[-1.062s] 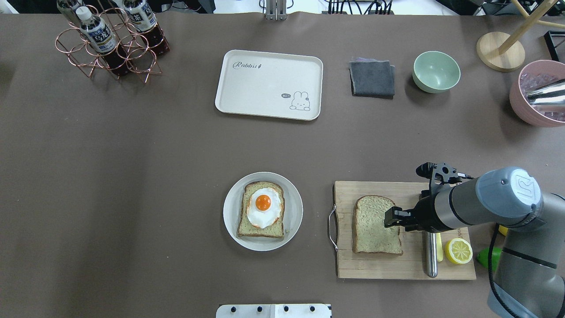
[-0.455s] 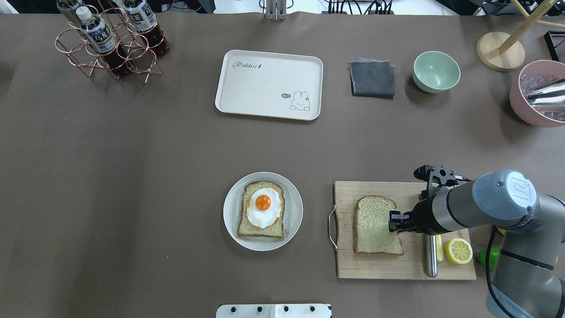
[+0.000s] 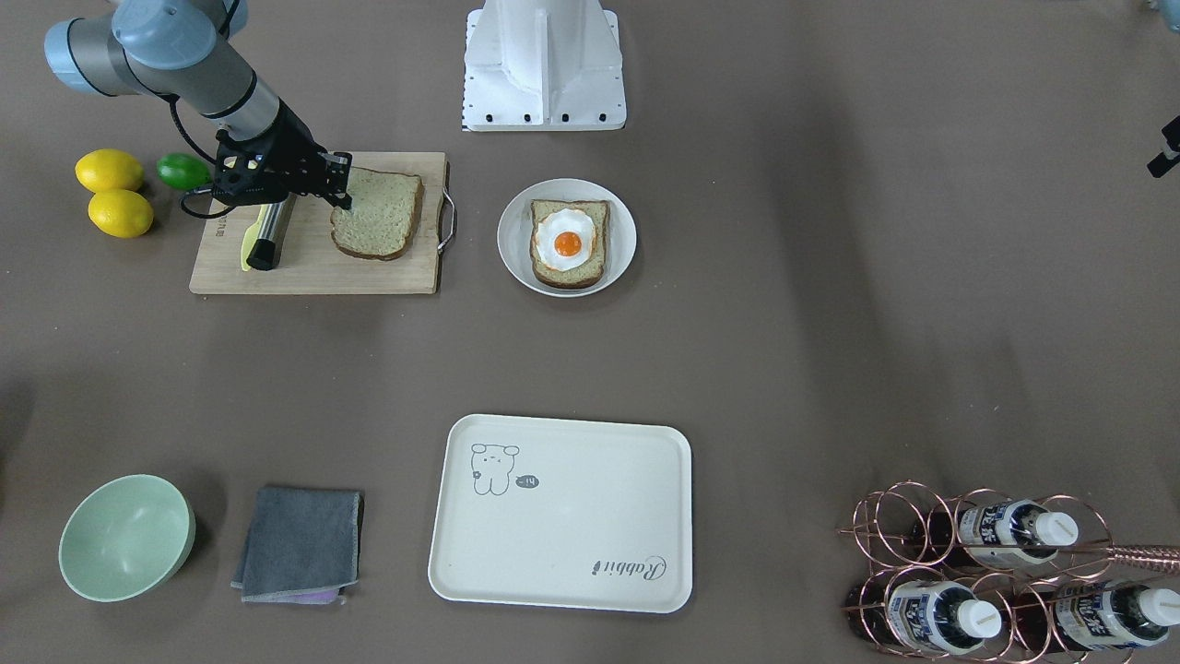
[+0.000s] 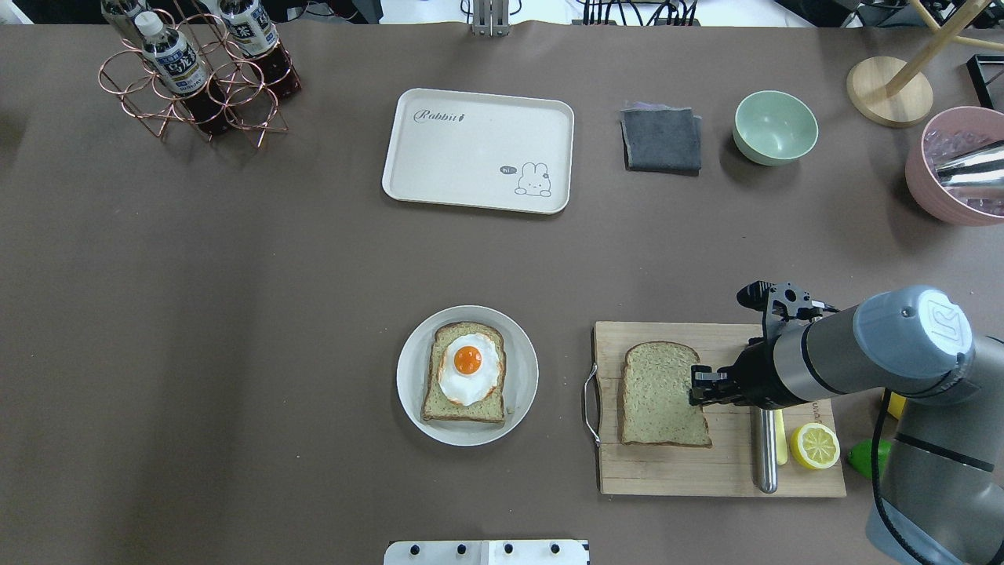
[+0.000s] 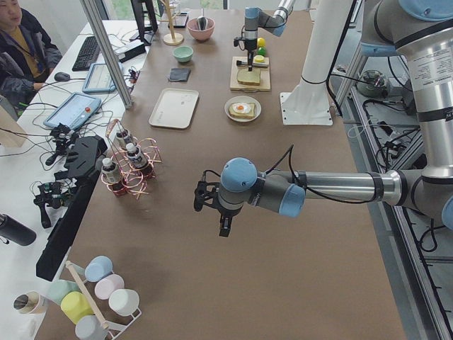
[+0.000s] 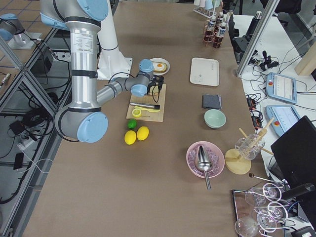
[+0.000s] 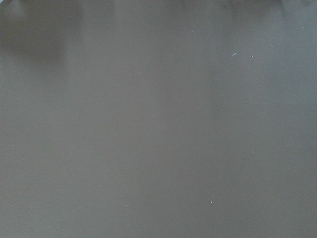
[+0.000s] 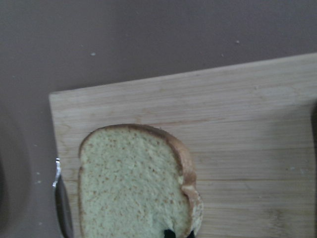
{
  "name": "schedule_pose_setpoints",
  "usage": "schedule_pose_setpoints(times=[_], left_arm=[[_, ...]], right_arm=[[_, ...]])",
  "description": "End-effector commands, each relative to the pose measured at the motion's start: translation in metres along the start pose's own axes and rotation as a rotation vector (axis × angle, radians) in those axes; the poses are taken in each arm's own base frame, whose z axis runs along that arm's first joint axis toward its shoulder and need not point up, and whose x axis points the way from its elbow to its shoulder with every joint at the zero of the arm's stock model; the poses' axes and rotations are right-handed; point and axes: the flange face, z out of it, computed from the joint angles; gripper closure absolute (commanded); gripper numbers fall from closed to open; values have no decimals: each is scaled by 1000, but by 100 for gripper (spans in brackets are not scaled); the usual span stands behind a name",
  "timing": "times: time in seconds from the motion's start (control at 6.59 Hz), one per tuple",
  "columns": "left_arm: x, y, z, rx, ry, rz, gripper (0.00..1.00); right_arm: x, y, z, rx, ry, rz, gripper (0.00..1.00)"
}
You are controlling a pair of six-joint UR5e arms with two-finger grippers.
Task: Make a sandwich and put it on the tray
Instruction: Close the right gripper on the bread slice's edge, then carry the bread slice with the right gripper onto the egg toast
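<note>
The right fingers are pinching the brown crust of a speckled slice on the wooden board. The other slice is lying under a shiny egg on a round plate. The smooth tray is sitting well apart. The left fingers are empty, but I cannot tell whether they are open or closed.

Right gripper narrowed onto edge of bread slice; slice, pinched between jaws, moved slightly forward with them.
</note>
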Motion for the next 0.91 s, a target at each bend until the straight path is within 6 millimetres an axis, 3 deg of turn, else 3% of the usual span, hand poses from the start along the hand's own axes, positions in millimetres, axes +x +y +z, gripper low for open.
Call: schedule_pose_setpoints(times=[0.0, 0.3, 0.61, 0.76], left_arm=[[0, 0, -2, 4, -2, -2, 2], [-1, 0, -2, 4, -3, -5, 2], [-3, 1, -1, 4, -8, -10, 2], [-4, 1, -2, 8, -9, -13, 2]], right_arm=[[-43, -27, -46, -1, -119, -10, 100], [-102, -38, -30, 0, -175, -47, 100], [-184, -10, 22, -27, -212, -16, 100], [-199, 4, 49, -8, -202, -31, 100]])
